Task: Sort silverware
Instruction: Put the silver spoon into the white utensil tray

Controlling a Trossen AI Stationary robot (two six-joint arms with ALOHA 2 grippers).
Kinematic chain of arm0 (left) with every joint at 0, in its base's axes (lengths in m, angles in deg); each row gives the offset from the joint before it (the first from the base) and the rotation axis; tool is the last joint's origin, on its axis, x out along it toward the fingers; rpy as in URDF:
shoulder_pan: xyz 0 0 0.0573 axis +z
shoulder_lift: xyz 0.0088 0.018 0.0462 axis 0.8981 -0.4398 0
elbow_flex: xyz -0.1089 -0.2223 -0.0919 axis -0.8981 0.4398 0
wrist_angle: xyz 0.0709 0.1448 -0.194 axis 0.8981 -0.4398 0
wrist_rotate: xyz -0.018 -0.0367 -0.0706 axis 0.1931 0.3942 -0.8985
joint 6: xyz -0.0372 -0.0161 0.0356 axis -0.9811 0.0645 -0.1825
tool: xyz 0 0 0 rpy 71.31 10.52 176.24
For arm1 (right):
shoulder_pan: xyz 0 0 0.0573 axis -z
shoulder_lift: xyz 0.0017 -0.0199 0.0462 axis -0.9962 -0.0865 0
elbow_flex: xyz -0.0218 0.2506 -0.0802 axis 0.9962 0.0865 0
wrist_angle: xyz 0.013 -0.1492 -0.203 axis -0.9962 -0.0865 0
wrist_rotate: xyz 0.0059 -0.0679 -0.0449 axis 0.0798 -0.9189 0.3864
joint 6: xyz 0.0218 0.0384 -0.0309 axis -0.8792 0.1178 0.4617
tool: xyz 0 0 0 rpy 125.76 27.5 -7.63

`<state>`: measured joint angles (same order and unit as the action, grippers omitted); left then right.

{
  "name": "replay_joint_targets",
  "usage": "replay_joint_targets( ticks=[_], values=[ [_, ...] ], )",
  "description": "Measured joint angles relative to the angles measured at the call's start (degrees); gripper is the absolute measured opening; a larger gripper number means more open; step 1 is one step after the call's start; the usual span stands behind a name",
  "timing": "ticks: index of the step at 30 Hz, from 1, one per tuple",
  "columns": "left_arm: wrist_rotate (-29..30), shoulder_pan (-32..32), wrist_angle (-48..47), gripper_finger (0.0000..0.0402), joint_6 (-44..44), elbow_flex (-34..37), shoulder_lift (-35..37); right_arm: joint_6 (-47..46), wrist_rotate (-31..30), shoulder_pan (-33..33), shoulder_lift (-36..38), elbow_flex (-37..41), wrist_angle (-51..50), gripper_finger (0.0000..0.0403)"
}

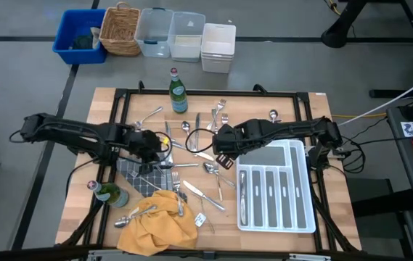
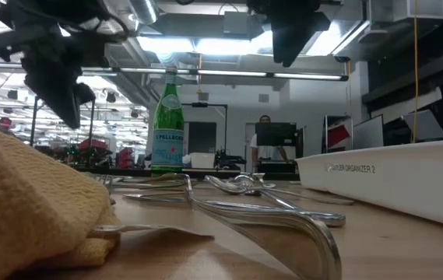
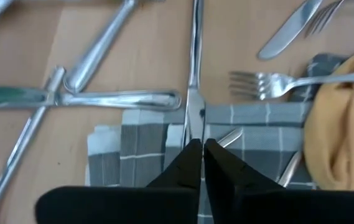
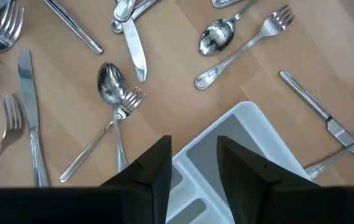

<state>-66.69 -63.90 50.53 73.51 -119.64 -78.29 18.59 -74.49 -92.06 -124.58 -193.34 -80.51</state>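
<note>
Near edge of the tabletop: yellow cloth. Silverware is scattered left of the white tray. Left end effector, fingers nearly together, hovers above a knife lying over the checked cloth. Right end effector, partly open and empty, hangs over the tray's far-left corner.

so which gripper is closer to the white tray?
Right. The right gripper hangs over the white tray's upper-left corner; the left gripper is across the table over the grey checked cloth.

A lab or workshop hall: bright ceiling strip lights, exposed ducts, a monitor far behind, grey floor with storage bins (beyond the wooden table).
</note>
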Motion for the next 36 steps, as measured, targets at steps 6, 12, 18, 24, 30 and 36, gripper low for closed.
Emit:
replay_joint_targets(
  ticks=[6, 12, 18, 24, 30, 36],
  values=[
    [0.0, 0.19, -0.02, 0.0088, -0.03, 0.0, -4.83, 0.02, 0.02, -0.04, 0.0, 0.0, 0.56, 0.0128],
    [0.0, 1.34, -0.03, 0.0109, 0.22, 0.0, -7.26, 3.03, 0.59, -0.05, 0.0, 0.0, 0.66, 0.0128],
    [0.02, 3.07, -0.01, 0.0097, 0.35, 0.0, -8.08, 6.45, 1.33, -0.07, 0.0, 0.02, 0.7, 0.0128],
    [0.04, 3.07, 1.4, 0.0093, 7.04, -0.56, -8.16, 10.43, 5.52, -0.07, -0.02, 0.04, 1.09, 0.0128],
    [0.04, 3.02, -0.56, 0.0097, 17.13, -2.27, -8.18, 11.85, 6.62, -0.07, -0.02, 0.04, 1.02, 0.0128],
    [0.0, 3.1, -0.85, 0.0093, 20.39, -2.36, -8.29, 13.05, 6.61, -0.07, -0.02, 0.04, 1.02, 0.0128]
  ],
)
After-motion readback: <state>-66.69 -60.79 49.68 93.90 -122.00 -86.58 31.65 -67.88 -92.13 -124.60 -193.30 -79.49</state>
